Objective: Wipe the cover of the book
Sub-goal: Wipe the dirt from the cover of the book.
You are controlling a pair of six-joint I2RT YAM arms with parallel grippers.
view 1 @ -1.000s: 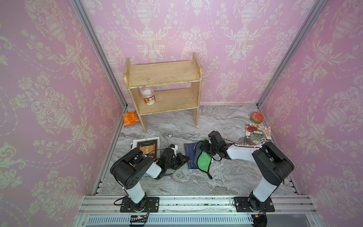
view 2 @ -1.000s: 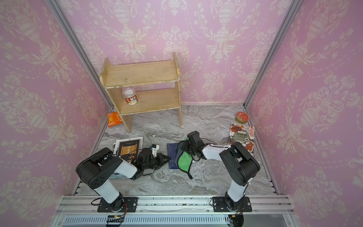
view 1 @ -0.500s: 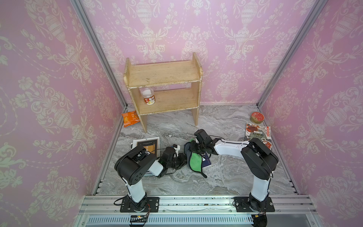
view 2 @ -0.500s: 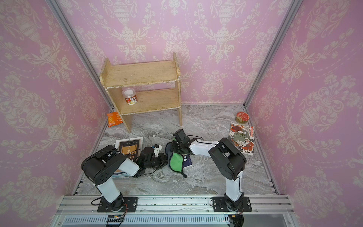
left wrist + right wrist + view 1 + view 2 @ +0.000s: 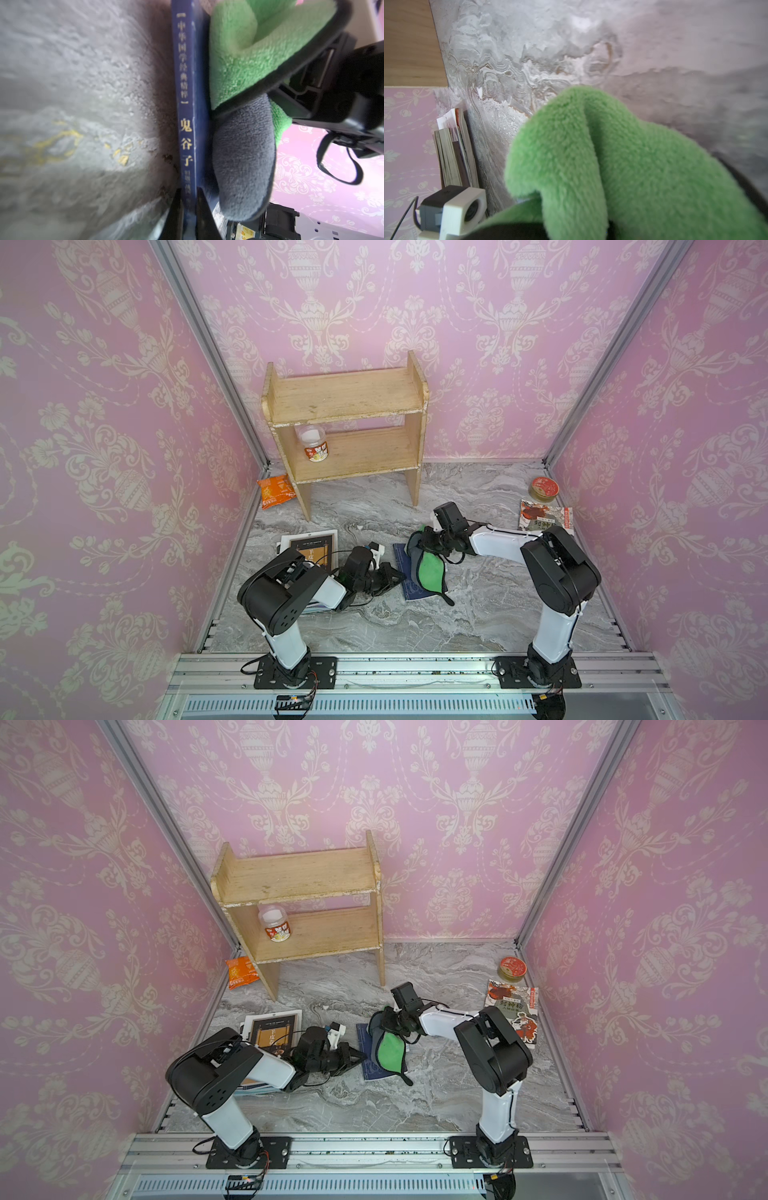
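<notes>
My left end effector (image 5: 188, 204) is clamped on the dark blue book (image 5: 186, 83). In the left wrist view its two fingers (image 5: 204, 217) sit on either side of the spine edge, with the gold lettering running away from them. In both top views it comes in low from the left and meets the book's (image 5: 417, 593) spine side.

The right end effector (image 5: 422, 545) is closed on the cloth (image 5: 428, 572). The jaws are buried in the fabric (the lower half of the right wrist view is mostly green pile (image 5: 633, 166)), but the cloth bunches up where they grip it.

The book lies flat on the counter (image 5: 478, 614), between the two arms and towards the front. The cloth is green on one face and grey on the other, with a dark hem. It drapes over the far and right part of the cover, leaving a strip along the spine and the near end bare. One dark-edged corner trails off past the book's near right corner onto the marble.

Further out, a stack of books (image 5: 309, 545) sits partly under my left arm. An illustrated book (image 5: 544, 520) lies near the right wall, with a red tin (image 5: 543, 488) just behind it. At the back stands a wooden shelf (image 5: 345, 398) with a jar (image 5: 313, 443) at the left end of its lower board. An orange packet (image 5: 274, 491) lies on the counter beside the shelf's left leg.
</notes>
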